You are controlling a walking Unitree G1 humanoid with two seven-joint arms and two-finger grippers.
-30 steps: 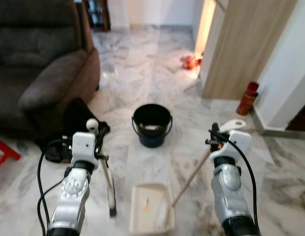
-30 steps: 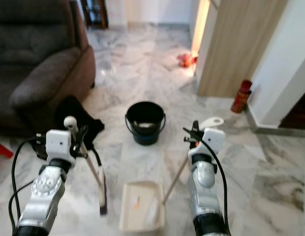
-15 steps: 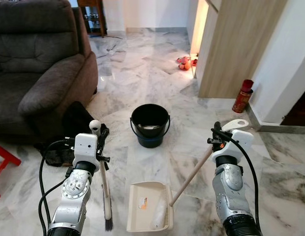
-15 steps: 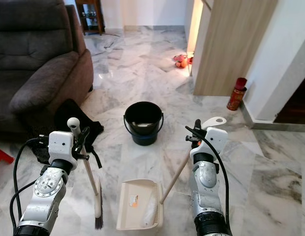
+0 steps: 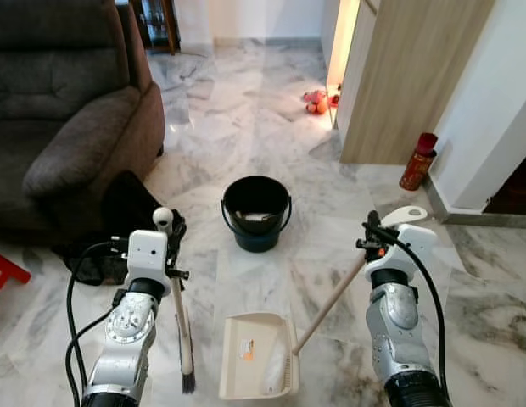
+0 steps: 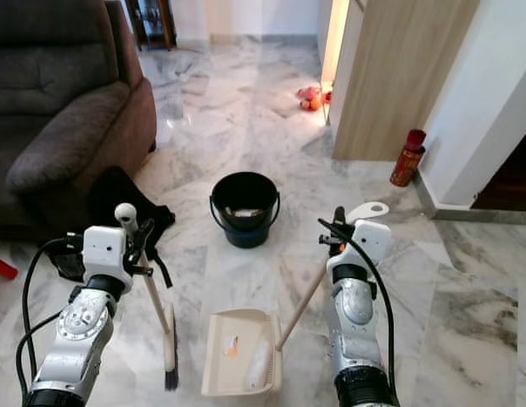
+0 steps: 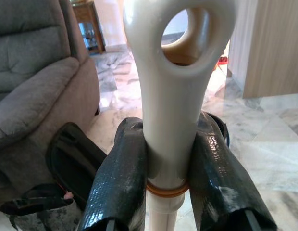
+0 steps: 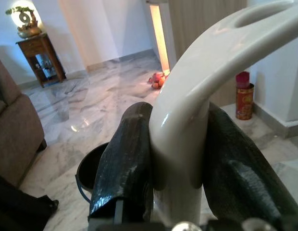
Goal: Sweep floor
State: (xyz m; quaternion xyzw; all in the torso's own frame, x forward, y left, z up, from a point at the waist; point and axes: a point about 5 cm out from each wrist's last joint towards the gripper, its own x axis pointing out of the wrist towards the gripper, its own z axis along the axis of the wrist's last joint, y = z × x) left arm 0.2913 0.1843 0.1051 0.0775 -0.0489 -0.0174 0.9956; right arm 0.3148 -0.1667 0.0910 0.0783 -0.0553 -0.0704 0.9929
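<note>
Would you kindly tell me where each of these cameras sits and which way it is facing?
Left and right eye views: on the head, looking forward and down at the black bucket, dustpan and both silver arms.
Left wrist view: on the left arm, along the left gripper clamping the broom handle, toward the sofa.
Right wrist view: on the right arm, along the right gripper clamping the dustpan handle.
Shared: the bucket shows in the right wrist view too.

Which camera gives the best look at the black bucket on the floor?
The left eye view: the black bucket stands whole and unobstructed on the marble ahead. The right eye view shows it equally whole. In the right wrist view it is partly hidden behind a finger.
</note>
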